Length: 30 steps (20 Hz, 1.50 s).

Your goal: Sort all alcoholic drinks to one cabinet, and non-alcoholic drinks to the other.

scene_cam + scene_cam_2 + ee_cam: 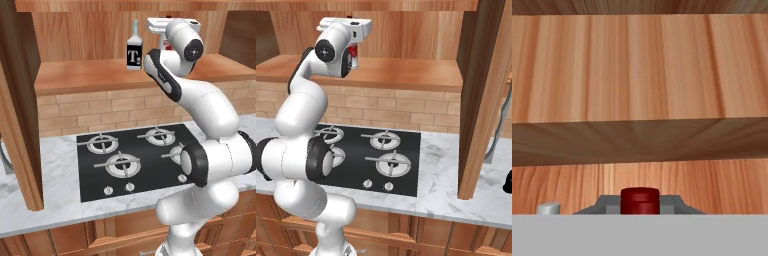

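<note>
Red-capped, the slim white bottle [640, 200] sits right under the hand camera, its dark red cap rising between the gripper's two fingers, with the wooden back wall of the reddish-brown wall cabinet [90, 75] behind it. The gripper [353, 50] is closed on this bottle; in the right base view a strip of red label shows just below the white hand, above the plain wooden shelf. Whether the bottle's base touches the shelf I cannot tell.

On the same shelf, in the left base view, the tall, long-necked whitish bottle with a black label and white "T" [133, 52] stands upright near the shelf's middle, just left of the arm's dark-jointed forearm, apart from the held bottle.

Below the shelf runs a brick backsplash, then a white marble counter [50, 165] with a black four-burner cooktop [130, 160] set into its middle. An open reddish-brown cabinet door [481, 100] hangs down over the counter's right part in the right base view.
</note>
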Motion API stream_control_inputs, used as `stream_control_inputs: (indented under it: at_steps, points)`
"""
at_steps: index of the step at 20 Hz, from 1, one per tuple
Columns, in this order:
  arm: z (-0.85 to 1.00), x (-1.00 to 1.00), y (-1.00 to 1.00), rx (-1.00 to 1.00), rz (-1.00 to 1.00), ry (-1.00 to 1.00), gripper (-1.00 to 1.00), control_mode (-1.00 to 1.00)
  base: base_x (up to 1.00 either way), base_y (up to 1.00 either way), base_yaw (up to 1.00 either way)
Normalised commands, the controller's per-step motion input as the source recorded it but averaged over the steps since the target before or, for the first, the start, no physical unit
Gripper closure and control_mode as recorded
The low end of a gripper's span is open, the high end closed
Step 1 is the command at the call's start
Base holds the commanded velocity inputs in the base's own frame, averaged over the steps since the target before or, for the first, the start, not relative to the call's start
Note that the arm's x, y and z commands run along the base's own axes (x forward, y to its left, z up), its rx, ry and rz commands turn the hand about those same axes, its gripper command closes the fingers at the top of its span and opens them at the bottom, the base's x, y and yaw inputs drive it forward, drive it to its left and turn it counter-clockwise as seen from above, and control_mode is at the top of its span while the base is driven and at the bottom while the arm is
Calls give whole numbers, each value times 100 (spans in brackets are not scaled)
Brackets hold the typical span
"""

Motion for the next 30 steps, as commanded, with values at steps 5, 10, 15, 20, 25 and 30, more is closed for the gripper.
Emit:
stream_control_inputs:
  at_steps: [5, 10, 15, 20, 25, 30]
  points:
    - [-14, 0, 5, -1, 0, 6, 100, -100, 0, 0, 0]
    - [-26, 0, 7, -2, 0, 5, 100, -100, 0, 0, 0]
    - [-15, 0, 0, 0, 0, 0, 100, -100, 0, 0, 0]
    - [-6, 3, 0, 0, 0, 0, 100, -100, 0, 0, 0]
    - [-3, 23, 0, 0, 3, 0, 100, -100, 0, 0, 0]
    - [-9, 26, 0, 0, 4, 0, 100, -100, 0, 0, 0]
